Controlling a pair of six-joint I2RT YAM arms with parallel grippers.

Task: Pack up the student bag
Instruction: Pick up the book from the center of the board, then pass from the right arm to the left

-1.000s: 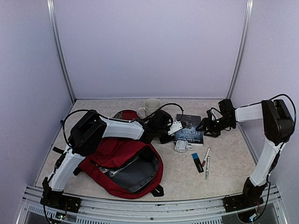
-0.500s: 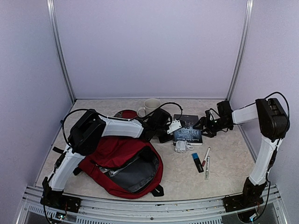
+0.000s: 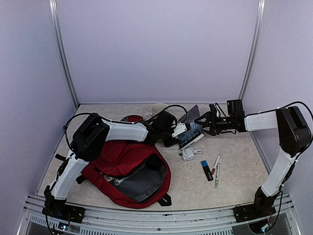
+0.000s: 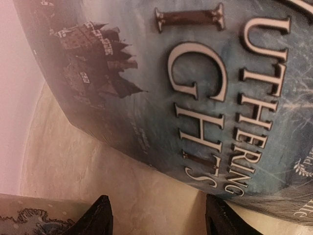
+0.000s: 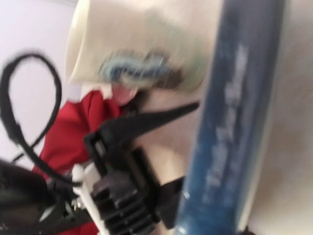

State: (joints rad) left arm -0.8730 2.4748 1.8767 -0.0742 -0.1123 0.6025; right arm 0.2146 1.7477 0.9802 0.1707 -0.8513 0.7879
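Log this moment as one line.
book: tilted up | left gripper: open, facing cover | right gripper: at raised edge, grip unclear | student bag: open

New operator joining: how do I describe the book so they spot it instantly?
Find the big dark-red student bag on the left of the table. Right of its far end, past the cream mug, sits the book. It alone is a flat rectangle, blue-grey with white lettering, tilted up beside the white cable.

A blue book (image 3: 190, 134) is seen tilted up off the table (image 3: 234, 171). A cream mug (image 3: 155, 108) is set behind it; a white cable (image 3: 188, 153) and pens (image 3: 207, 171) are laid nearby.
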